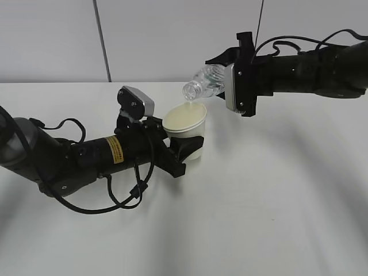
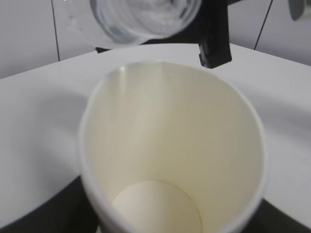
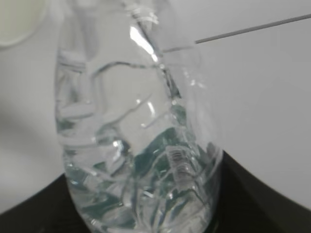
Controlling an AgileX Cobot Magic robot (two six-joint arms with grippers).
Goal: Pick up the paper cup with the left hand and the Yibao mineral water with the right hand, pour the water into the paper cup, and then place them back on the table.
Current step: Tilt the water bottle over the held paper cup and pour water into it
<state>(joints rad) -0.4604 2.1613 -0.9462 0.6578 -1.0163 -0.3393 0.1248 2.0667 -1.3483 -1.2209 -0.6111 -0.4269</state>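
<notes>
left pincer [image 1: 187, 146]: near-left of scene, we see it clamped round the paper cup's lower wall, cup raised off the bench [image 1: 276, 207]
paper cup [image 1: 185, 123]: mid scene, upright, mouth open under the bottle neck; we judge it light and soft-walled, easy to crush, so hold low and gently where the taper is stiffer
right pincer [image 1: 221, 80]: far-right, closed on the Yibao mineral water [image 1: 204, 83], gripping its body
bottle: tilted, neck pointing down-left, mouth just above the cup rim; a thin stream seems to run into the cup
bottle handling: we judge thin plastic, creases under squeeze, slippery if wet, weight shifting as it drains; grip at label band
left wrist view: cup inside [image 2: 170, 160] looks dry at the bottom, bottle [image 2: 143, 17] over far rim; exterior can't show this
right wrist view: crumpled bottle wall [image 3: 141, 145], green label, water inside; cup rim barely visible top-left
</notes>
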